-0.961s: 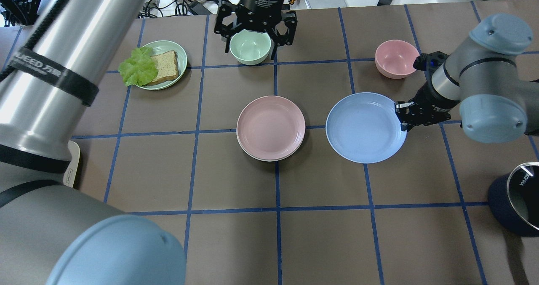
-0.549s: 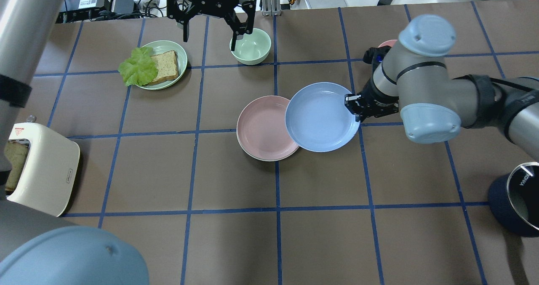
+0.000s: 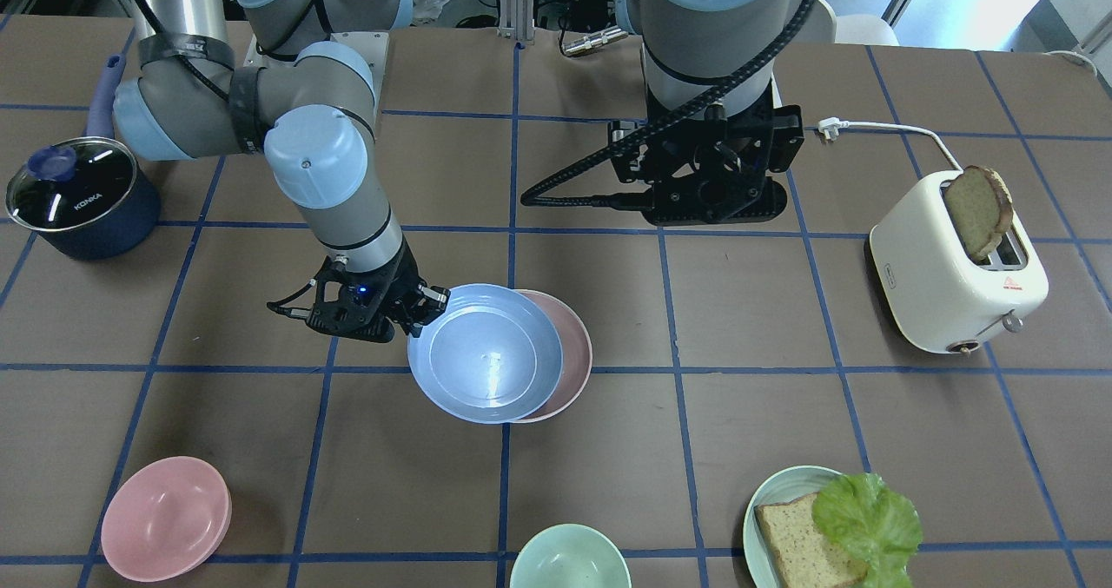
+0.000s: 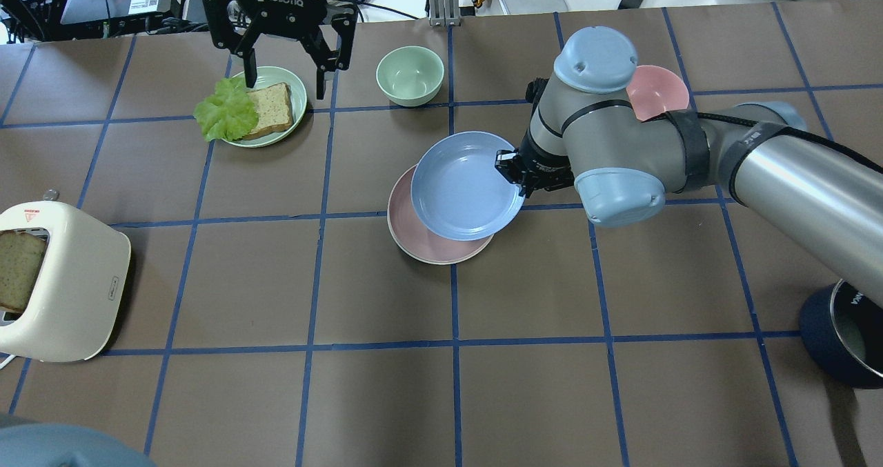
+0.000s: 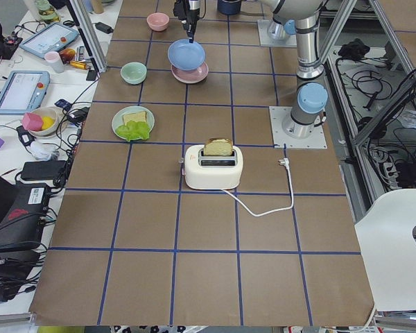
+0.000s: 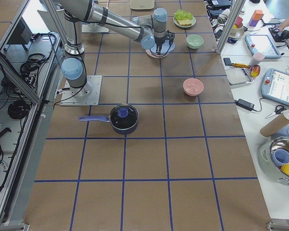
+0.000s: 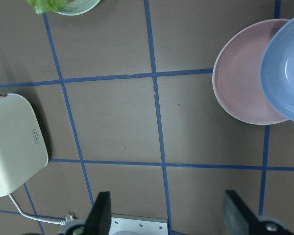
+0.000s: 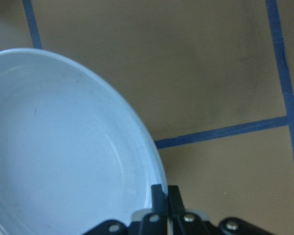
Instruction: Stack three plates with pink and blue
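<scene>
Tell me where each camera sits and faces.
Front-facing: across the table, facing the robot; right tool pinches the blue plate.
Overhead: above the table, looking down; left tool open.
Exterior left: table's left end, toaster nearest.
Exterior right: right end, pot nearest.
Left wrist: straight down; own fingertips.
Right wrist: blue plate's rim.
Shared: front-facing and overhead show blue overlapping the pink plate.

I count four plates, all to the right of the toaster [image 4: 62,281] in the overhead view: blue plate [image 4: 459,184], pink plate [image 4: 434,246], cream plate [image 4: 410,256] beneath it, green plate [image 4: 296,94]. Two bowls: mint bowl [image 4: 410,74], pink bowl [image 4: 659,91]. Two bread slices: toaster slice [image 4: 17,270], plated slice [image 4: 269,108]. One lettuce leaf [image 4: 224,112], one pot [image 4: 845,336].
</scene>
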Robot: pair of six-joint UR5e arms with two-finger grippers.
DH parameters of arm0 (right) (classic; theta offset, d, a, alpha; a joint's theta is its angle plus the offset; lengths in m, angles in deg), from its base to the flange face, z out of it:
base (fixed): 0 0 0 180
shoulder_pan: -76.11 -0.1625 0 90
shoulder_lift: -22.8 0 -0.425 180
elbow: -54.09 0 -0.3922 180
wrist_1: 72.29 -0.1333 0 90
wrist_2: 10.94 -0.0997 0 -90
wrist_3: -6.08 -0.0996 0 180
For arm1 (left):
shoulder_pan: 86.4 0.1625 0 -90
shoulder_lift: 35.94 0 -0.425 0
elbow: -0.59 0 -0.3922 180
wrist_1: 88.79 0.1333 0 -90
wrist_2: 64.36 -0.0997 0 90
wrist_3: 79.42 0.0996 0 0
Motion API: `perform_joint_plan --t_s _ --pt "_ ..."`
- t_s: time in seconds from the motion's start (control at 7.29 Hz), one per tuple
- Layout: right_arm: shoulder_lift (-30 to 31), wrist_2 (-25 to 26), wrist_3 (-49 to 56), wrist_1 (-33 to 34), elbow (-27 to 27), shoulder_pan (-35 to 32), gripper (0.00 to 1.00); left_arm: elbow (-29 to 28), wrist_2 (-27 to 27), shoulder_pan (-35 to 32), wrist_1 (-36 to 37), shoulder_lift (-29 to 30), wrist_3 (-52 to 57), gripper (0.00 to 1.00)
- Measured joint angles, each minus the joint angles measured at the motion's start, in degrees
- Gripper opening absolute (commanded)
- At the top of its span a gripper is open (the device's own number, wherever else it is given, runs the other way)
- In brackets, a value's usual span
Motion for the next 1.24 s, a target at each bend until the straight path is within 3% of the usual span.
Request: perform_joint_plan --t_s 0.14,0.27,0.41,0.55,0.82,1.24 --pt "-0.92 0.3 -1.69 -0.01 -0.72 -1.02 0.19 2.57 0.06 1.03 0.64 -1.78 0.3 0.71" --pt "-1.65 0.57 -2.61 0.04 -1.04 -1.69 0.47 5.56 0.11 1.7 2.28 -3.53 0.41 0.71" --pt "-2.01 0.73 -3.0 0.08 -1.18 -1.97 0.92 9.23 0.16 2.07 5.03 -5.36 0.48 0.72" --pt "-2.17 1.33 -2.97 0.08 -1.26 -2.07 1.0 13.37 0.21 2.42 8.23 -7.23 0.66 0.72" --pt "-2.31 2.77 -1.49 -1.07 -3.59 -1.71 1.0 20.92 0.24 3.16 13.34 -10.97 1.39 0.71" --pt "-0.33 3.47 11.28 -14.49 -13.15 2.4 1.0 29.48 0.51 3.34 19.8 -16.23 2.05 0.72"
